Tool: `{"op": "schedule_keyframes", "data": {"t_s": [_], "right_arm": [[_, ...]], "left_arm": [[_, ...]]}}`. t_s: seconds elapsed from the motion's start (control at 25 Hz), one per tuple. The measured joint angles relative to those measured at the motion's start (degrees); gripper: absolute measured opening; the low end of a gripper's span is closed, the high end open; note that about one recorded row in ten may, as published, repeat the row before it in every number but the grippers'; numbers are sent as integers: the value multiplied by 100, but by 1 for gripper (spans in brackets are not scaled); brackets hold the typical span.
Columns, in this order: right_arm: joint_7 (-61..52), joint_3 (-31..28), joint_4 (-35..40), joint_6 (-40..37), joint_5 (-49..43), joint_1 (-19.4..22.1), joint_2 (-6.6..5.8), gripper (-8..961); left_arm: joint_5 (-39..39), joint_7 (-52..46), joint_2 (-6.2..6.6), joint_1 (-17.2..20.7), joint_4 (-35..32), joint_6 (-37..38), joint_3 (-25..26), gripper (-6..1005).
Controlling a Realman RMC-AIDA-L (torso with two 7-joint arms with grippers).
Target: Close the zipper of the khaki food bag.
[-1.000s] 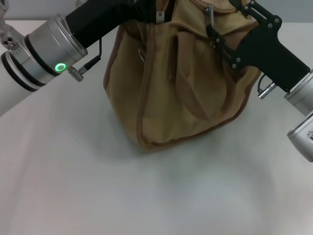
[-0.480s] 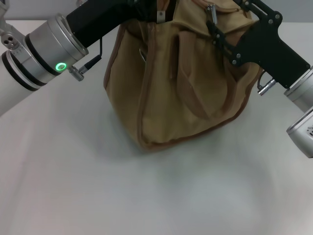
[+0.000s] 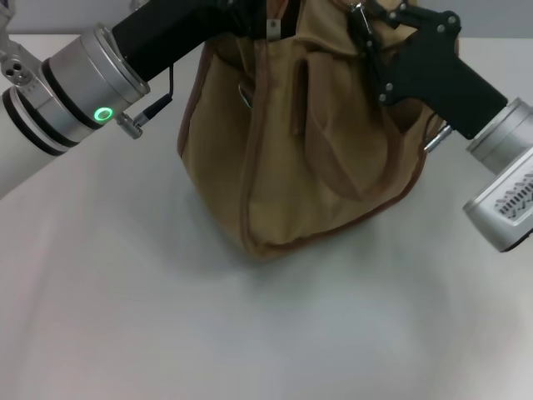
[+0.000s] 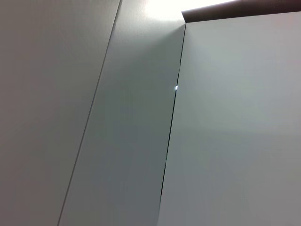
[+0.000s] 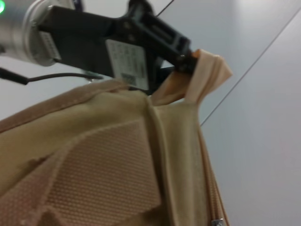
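The khaki food bag [image 3: 283, 150] stands on the white table, its top cut off by the head view's upper edge. My left gripper [image 3: 250, 12] reaches its top left end. In the right wrist view the left gripper [image 5: 187, 59] is shut on a pinched fold of the bag's fabric [image 5: 207, 70]. My right gripper [image 3: 365, 21] is on the bag's top right, closing on the silver pull tab [image 3: 358, 10] of the zipper. The zipper line [image 5: 209, 183] runs along the bag's top edge in the right wrist view.
A brown loop handle [image 3: 333, 167] hangs down the bag's front. A small metal side ring [image 3: 244, 90] sits on its left panel. The white table [image 3: 208, 333] spreads in front. The left wrist view shows only pale wall panels [image 4: 225, 141].
My right gripper has moved left and farther back along the bag's top, with the pull tab moving along. The bag's right side has shifted a little. The left arm has stayed still.
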State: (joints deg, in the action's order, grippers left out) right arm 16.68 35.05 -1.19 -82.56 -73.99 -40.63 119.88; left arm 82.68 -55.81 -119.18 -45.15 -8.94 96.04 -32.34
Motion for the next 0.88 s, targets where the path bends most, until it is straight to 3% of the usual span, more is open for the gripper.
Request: {"op": "schedule_keyframes", "data": {"t_s": [0.28,0.56,0.76,0.88], "right_arm": [[342,-27,-140,-46,0,17,0,90],[320,-156,-170,-47,0,26,0,22],[317,-157,-181,-66,-13,19,0,160],[322,-157,-181,-69,-24,19,0,181]], "left_arm": [[0,0,0,42,6,3,0,55],[-6,72,0,43,24,3,0,56],[-7,75,0,42,52,1,0,58],[-7,76,0,42,52,2,0,58]]}}
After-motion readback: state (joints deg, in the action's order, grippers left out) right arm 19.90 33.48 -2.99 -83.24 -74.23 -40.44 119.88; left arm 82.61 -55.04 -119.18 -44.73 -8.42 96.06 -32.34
